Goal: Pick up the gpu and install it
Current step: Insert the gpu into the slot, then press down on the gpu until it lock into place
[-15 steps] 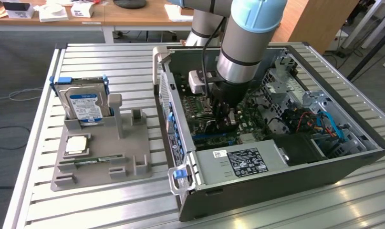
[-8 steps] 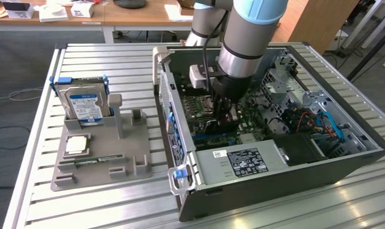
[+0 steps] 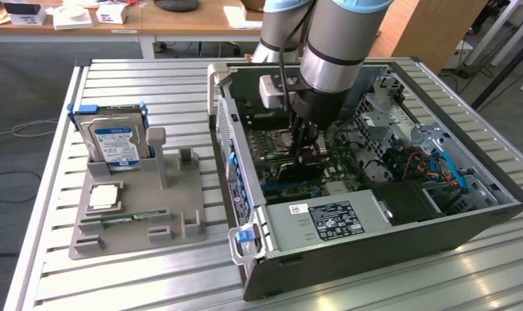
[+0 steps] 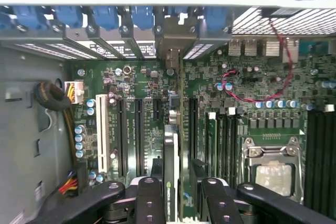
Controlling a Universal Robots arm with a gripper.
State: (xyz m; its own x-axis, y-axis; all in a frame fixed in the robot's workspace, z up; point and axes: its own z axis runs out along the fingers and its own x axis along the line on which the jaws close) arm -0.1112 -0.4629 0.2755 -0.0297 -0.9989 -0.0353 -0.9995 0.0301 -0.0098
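My gripper (image 4: 178,192) is down inside the open PC case (image 3: 468,220), centre of the exterior frame, part open around the gpu (image 4: 181,129) — fingers (image 4: 149,203) flank it on both flat sides, not clamping it, at the lower centre of the wrist frame. The card sits edge-on directly under me, so I see it as a thin vertical strip. Its long axis runs straight up the wrist frame, from between my fingertips toward the row of blue slot latches (image 4: 105,17) at the rear wall. The pale tan-grey bracket end (image 4: 173,40) is at upper centre of that frame, right at the rear slot opening between the perforated covers. The relation that matters: the card edge is parallel to the black expansion slots (image 4: 139,135) on the motherboard (image 4: 252,93) and lines up just beside the one right of centre. I can't tell whether the edge connector is already touching or seated in it; the contact line is hidden under the card. From the exterior view the card is mostly hidden behind my arm (image 3: 330,58). Looks: thin, flat, dark board, light metal bracket at the far end. In my judgement the gripper is square, no visible tilt. The hard drive (image 3: 114,139) is still in the grey fixture (image 3: 183,194) at left of the exterior frame, well apart.
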